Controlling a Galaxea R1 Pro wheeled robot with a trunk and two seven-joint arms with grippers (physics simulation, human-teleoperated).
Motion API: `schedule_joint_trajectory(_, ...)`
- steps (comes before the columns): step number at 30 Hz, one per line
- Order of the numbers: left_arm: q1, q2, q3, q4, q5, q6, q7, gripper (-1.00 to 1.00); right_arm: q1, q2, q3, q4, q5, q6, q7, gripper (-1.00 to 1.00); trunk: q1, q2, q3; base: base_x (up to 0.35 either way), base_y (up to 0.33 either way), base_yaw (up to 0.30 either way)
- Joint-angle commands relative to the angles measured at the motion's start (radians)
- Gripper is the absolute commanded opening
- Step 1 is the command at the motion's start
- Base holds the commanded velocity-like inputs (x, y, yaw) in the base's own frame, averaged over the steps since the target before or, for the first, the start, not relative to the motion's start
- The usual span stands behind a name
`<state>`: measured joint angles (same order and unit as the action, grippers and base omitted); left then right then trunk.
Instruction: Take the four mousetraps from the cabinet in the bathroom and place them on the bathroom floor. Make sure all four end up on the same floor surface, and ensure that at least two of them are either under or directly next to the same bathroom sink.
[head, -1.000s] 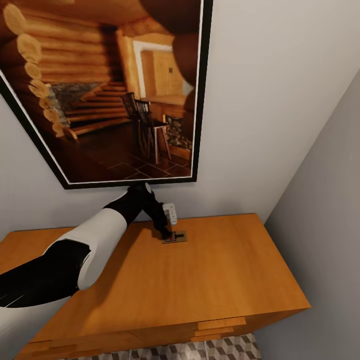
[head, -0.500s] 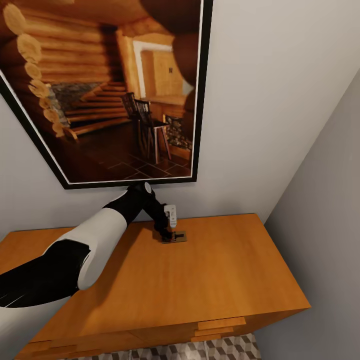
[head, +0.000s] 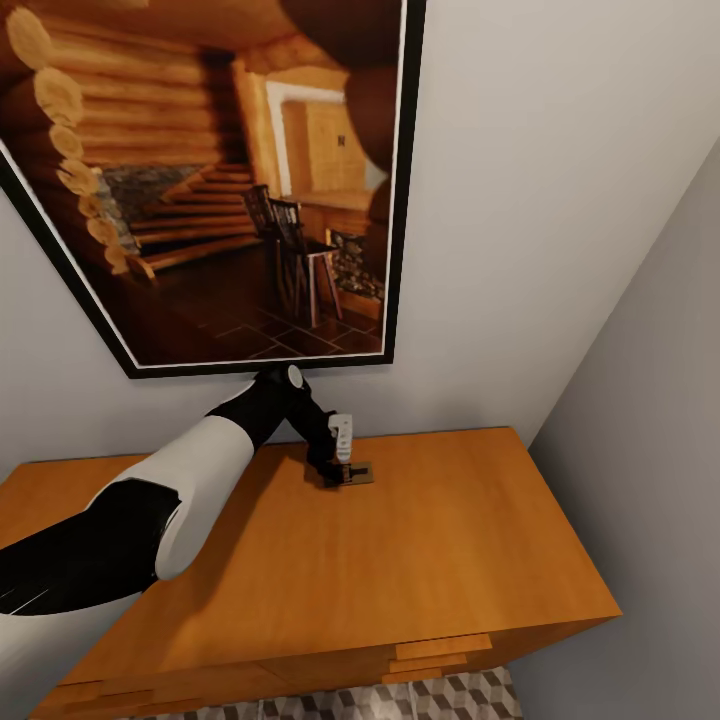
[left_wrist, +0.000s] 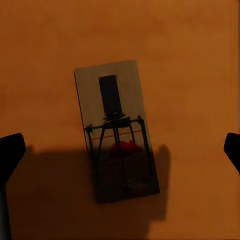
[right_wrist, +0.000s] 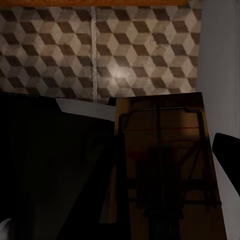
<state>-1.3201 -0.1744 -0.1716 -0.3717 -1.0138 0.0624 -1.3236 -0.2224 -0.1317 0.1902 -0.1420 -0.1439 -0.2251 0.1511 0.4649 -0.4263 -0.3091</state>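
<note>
One mousetrap (head: 352, 474), a small tan board with a black spring bar and red bait patch, lies flat on the orange-brown cabinet (head: 420, 560) top near the wall. My left gripper (head: 337, 468) hangs straight over it. In the left wrist view the mousetrap (left_wrist: 117, 130) sits between the two dark fingertips (left_wrist: 10, 155), and the left gripper (left_wrist: 120, 152) is open wide and clear of the board. Close in front of the right wrist camera is a second mousetrap (right_wrist: 160, 125), with my right gripper (right_wrist: 167, 155) shut on it above the cube-patterned bathroom floor (right_wrist: 125, 50).
A large framed picture (head: 220, 180) hangs on the white wall behind the cabinet. A grey side wall (head: 650, 450) closes in the cabinet's right end. Drawer fronts (head: 430, 655) and a strip of patterned floor tiles (head: 420, 700) show below the front edge.
The left wrist has turned and shifted slightly over the mousetrap, its white part now upright. The mousetrap on the cabinet has not moved.
</note>
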Motion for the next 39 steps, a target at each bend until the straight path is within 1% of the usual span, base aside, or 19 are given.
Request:
schedule_joint_trajectory(1, -0.001, 0.000, -0.002, -0.001, -0.002, 0.006, -0.005, 1.00, -0.001, -0.001, 0.007, 0.001, -0.011, -0.003, 0.004, -1.00, 0.000, -0.002, -0.002, 0.000, 0.000, 0.000)
schedule_joint_trajectory(19, -0.001, 0.000, -0.003, -0.001, -0.002, 0.006, -0.009, 1.00, -0.002, 0.000, 0.006, -0.001, -0.011, -0.003, 0.004, -1.00, 0.000, -0.002, -0.003, 0.000, 0.000, 0.000)
schedule_joint_trajectory(39, -0.001, 0.000, -0.002, -0.001, -0.002, 0.008, -0.008, 1.00, -0.002, -0.001, 0.006, 0.000, -0.011, -0.003, 0.004, -1.00, 0.000, -0.002, -0.033, 0.000, 0.000, 0.000)
